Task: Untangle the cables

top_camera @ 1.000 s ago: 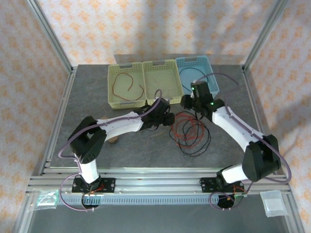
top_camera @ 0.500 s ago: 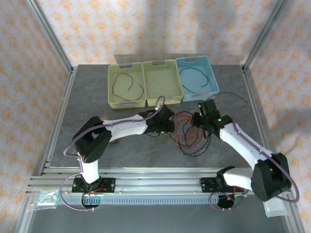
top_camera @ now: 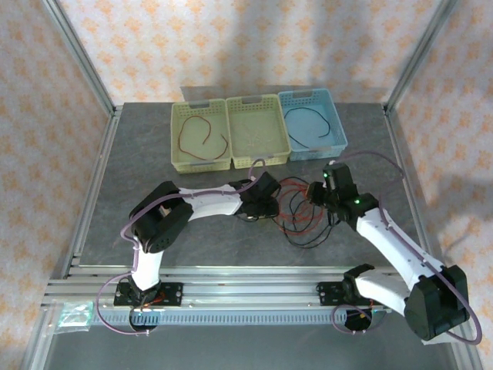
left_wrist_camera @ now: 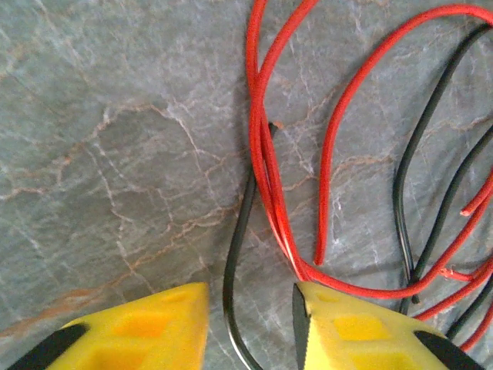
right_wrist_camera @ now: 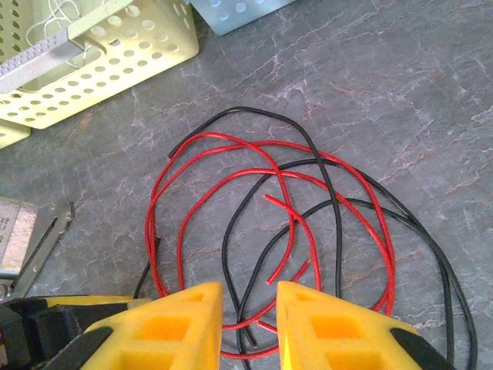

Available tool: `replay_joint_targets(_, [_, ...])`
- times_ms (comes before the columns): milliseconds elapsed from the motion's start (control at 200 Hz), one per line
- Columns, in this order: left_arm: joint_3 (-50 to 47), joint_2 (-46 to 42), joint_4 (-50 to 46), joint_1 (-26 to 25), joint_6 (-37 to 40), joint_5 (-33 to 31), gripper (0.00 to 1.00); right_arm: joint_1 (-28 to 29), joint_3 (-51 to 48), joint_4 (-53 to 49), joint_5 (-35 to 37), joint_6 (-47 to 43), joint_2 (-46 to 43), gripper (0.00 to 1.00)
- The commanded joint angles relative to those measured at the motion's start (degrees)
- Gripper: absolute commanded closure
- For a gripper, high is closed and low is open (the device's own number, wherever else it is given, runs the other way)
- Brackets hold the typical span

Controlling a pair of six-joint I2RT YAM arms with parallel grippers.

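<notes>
A tangle of red and black cables (top_camera: 302, 212) lies on the grey table (top_camera: 139, 185) between my two grippers. My left gripper (top_camera: 269, 205) is at the tangle's left edge. In the left wrist view the left gripper (left_wrist_camera: 250, 297) is open, with one black cable (left_wrist_camera: 231, 293) running through the gap and touching neither finger; red loops (left_wrist_camera: 266, 177) pass by the right finger. My right gripper (top_camera: 319, 193) hovers at the tangle's right side. In the right wrist view the right gripper (right_wrist_camera: 249, 297) is open above crossed red and black strands (right_wrist_camera: 285, 200).
Three baskets stand in a row at the back: a yellow-green one (top_camera: 176, 139) holding a red cable (top_camera: 202, 139), a middle yellow-green one (top_camera: 258, 158), and a blue one (top_camera: 339, 135) holding a black cable (top_camera: 308, 123). The frame posts rise at the table's far corners.
My right arm has come away from the blue basket, toward the near side, down to the tangle. My left gripper has moved lower and slightly toward the near side and its jaws have narrowed.
</notes>
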Motion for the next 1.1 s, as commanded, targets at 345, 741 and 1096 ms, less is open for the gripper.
replay_joint_targets(345, [1.8,1.6,-1.1,-0.9,-1.5,0.7,0.8,-0.8,-1.5,1.4,0.6,-0.7,-1.6,0.76])
replay_joint_targets(741, [5.5,-7.4,-7.0,-0.9,1.9,-9.4,0.98,-0.9,0.2,3.3,0.0,0.1,0.1,0.76])
replay_joint_targets(1096, [18.5,-12.7,-16.1,-1.6,13.4,-17.7,1.0,-0.8,4.6,5.1,3.9,-0.7,-4.5,0.72])
